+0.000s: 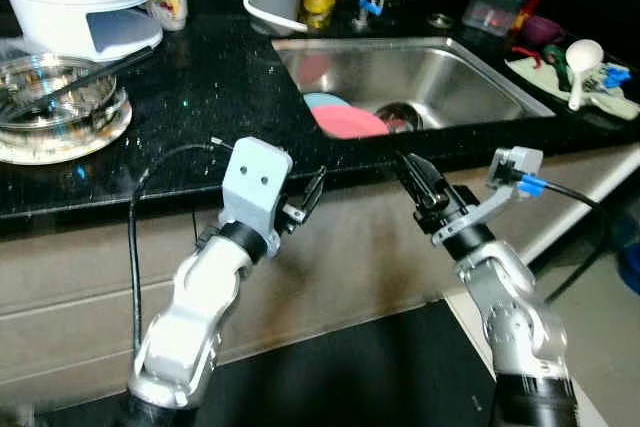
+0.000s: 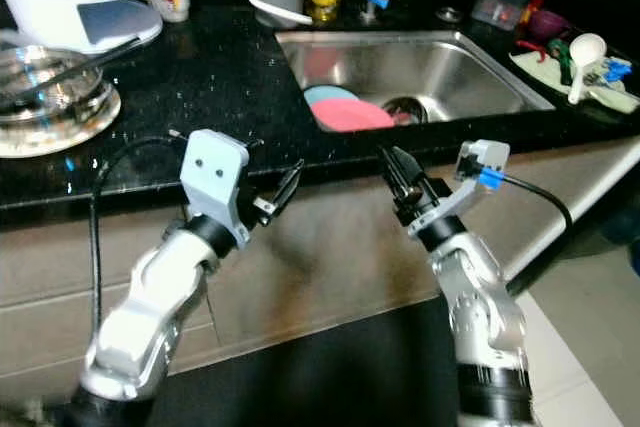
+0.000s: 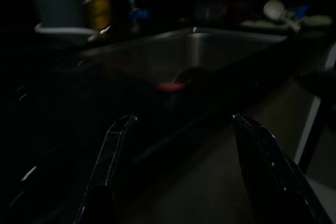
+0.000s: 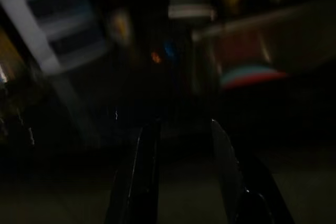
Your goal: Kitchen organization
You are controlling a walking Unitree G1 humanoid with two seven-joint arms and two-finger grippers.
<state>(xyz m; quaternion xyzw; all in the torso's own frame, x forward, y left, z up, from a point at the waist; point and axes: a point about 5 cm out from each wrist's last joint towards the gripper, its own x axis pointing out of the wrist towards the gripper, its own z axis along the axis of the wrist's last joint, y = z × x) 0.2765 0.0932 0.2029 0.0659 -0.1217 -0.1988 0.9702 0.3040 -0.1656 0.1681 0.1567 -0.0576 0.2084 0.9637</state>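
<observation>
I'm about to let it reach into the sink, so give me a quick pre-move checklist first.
1. Left gripper open and holding nothing: ok.
2. Right gripper holding nothing, fingers a little apart in its wrist view: ok.
3. Both grippers in front of the black counter edge, not over it: ok.
4. Pink plate in sink visible, leaning on the blue plate: ok.
5. Plates' rim free to grasp: cannot tell.
</observation>
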